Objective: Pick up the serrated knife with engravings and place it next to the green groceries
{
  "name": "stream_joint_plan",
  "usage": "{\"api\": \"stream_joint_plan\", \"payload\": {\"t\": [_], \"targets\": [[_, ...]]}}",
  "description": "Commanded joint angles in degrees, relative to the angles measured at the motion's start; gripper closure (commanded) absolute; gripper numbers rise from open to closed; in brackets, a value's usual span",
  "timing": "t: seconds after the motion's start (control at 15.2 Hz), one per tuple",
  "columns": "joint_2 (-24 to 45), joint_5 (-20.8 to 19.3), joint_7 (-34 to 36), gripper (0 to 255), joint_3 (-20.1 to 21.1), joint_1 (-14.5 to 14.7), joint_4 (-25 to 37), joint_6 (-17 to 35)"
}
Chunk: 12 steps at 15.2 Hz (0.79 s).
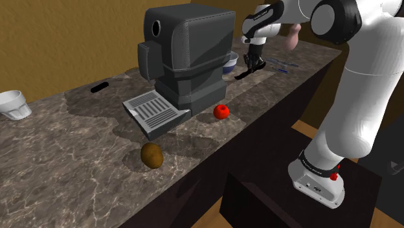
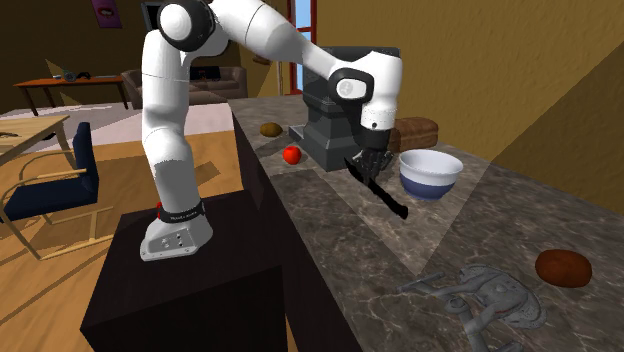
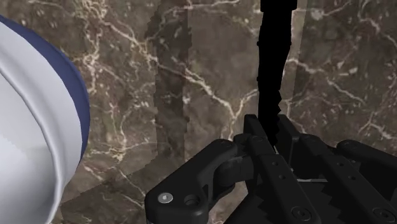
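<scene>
Containers: a white bowl (image 2: pixel 430 175) with a blue lower outside is seen upright on the counter (image 2: pixel 330 240), just beside the machine (image 2: pixel 322 130). What it holds cannot be told. A white cup (image 1: pixel 13 103) is noted on the same counter, well apart from the machine on its other side. Its inside is not seen.

Task item: the knife (image 2: pixel 388 195) is drawn all black and is clamped between the fingers of the gripper (image 2: pixel 368 162). It is held clear of the counter, near the machine and just beside the bowl. In the second exterior view its long axis slants from the fingers away from the machine, with the free end lower. In the shoulder view a short black length of the knife (image 1: pixel 241 74) is seen at the gripper (image 1: pixel 254 65), on the machine's side. In the wrist view the knife (image 3: pixel 277 57) runs straight out from the gripper (image 3: pixel 275 137), with the bowl (image 3: pixel 32 127) to one side. Blade and handle ends cannot be told apart.

Arm: the arm (image 2: pixel 165 130) is raised upright from the stand (image 2: pixel 190 290) and bent over the counter towards the machine. The hand is pointed down.
</scene>
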Motion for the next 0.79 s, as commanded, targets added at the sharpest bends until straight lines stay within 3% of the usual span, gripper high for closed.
{"api": "stream_joint_plan", "payload": {"t": [0.0,0.73], "targets": [[-0.90,-0.75,0.56,255,-0.21,0.29,0.65,-1.32],[-3.80,-3.23,2.29,255,-0.85,0.85,6.22,-8.99]]}}
